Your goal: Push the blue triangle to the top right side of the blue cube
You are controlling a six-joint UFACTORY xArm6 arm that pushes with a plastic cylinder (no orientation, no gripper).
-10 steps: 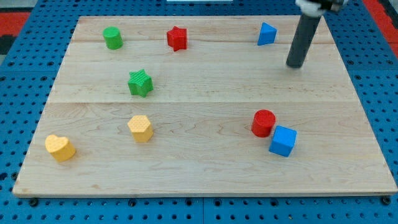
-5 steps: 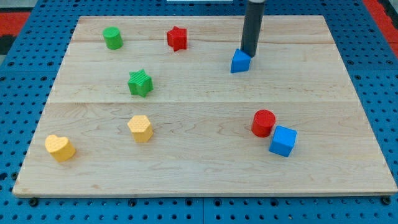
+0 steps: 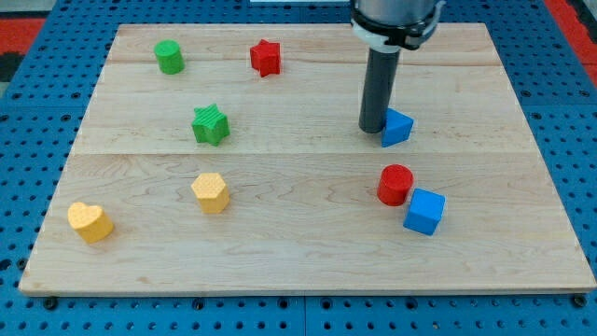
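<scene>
The blue triangle (image 3: 398, 127) lies on the wooden board (image 3: 298, 243), right of centre. My tip (image 3: 372, 128) rests against its left side. The blue cube (image 3: 424, 211) sits lower on the view's right, with a red cylinder (image 3: 395, 184) touching its upper left corner. The triangle is above the red cylinder and up and slightly left of the cube.
A red star (image 3: 266, 57) and a green cylinder (image 3: 169, 57) sit near the view's top. A green star (image 3: 211, 124) is left of centre. A yellow hexagon-like block (image 3: 211, 192) and a yellow heart (image 3: 90, 222) lie at the lower left.
The blue triangle has moved from the view's top right, first down and left, then down and right toward the cube. My tip followed and now sits on its left side.
</scene>
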